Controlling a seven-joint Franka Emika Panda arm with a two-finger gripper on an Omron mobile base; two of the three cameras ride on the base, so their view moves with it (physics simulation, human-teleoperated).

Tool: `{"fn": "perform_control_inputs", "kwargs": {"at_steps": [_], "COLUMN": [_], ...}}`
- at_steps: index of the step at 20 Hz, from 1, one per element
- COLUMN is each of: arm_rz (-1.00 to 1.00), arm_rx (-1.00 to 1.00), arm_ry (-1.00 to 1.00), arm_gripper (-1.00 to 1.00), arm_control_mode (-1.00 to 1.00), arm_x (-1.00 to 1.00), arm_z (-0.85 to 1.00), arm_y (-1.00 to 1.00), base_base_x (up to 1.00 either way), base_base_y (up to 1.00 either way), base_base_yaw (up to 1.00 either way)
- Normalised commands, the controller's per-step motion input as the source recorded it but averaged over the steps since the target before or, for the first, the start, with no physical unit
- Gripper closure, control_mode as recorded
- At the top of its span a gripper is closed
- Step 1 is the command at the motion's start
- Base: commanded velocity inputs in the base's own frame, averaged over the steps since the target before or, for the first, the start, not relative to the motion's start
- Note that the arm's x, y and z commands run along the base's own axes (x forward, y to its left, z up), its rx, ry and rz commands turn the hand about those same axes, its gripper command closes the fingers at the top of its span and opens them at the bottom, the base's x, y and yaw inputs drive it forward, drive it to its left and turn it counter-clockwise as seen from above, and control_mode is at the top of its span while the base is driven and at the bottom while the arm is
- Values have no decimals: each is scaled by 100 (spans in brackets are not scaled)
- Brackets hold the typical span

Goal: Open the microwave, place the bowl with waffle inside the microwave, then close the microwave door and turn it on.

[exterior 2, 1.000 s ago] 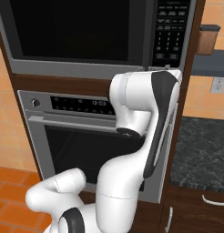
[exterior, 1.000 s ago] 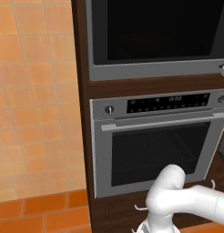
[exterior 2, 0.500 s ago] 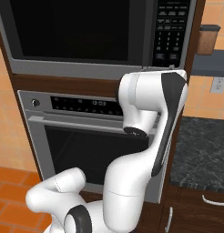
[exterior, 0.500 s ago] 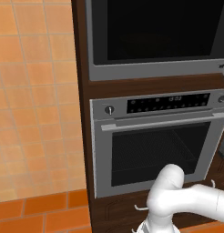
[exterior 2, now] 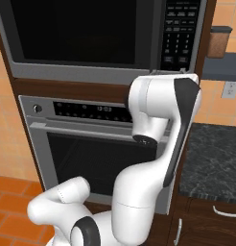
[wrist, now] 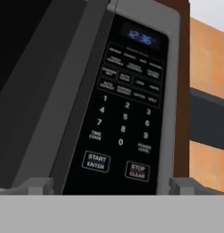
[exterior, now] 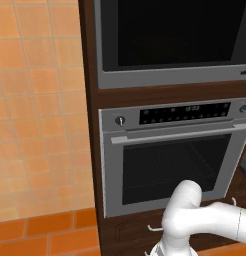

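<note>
While the microwave (exterior 2: 105,41) sits built into the dark wood cabinet (exterior: 90,75) at top, its door (exterior 2: 74,31) looks flush w/ the frame, i.e. closed, black glass panel w/ grey border. In hand view the gripper (wrist: 111,184) faces the microwave's keypad panel (wrist: 127,109) close up: lit clock at top, rows of function btns, number pad, START/ENTER btn (wrist: 96,161) lower left & STOP/CLEAR btn (wrist: 136,170) lower right. Grey fingertips (wrist: 34,185) stand at both bottom corners, far apart, jaws spread wide, nothing betw. them; START btn lies just above, betw. the two tips. Whether a tip touches the panel: can't tell. In right base view the white arm (exterior 2: 158,144) rises in front of the oven (exterior 2: 91,139), elbow bent, upper link reaching up to the keypad's lower edge. Oven sits directly below microwave, w/ display strip, knobs, mesh window. Right of the cabinet: dark speckled counter (exterior 2: 211,163), a brown canister (exterior 2: 218,41) on a shelf above. Orange tile wall (exterior: 40,110) left of the cabinet.
</note>
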Motion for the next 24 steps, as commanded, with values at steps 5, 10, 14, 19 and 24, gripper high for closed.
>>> {"fn": "perform_control_inputs", "kwargs": {"at_steps": [5, 10, 14, 19, 24], "arm_rz": [0, 0, 0, 1, 0], "arm_rx": [8, 8, 6, 6, 5], "arm_ry": [6, 1, 2, 6, 6], "arm_gripper": [-100, -100, -100, -100, -100], "arm_control_mode": [-100, -100, -100, -100, -100], "arm_x": [31, 3, 15, 31, 31], "arm_z": [0, 0, 4, 20, 27], "arm_y": [-42, -54, -37, -15, -12], "base_base_x": [0, 0, 0, 0, 0], "base_base_y": [0, 0, 0, 0, 0], "base_base_yaw": [0, 0, 0, 0, 0]}}
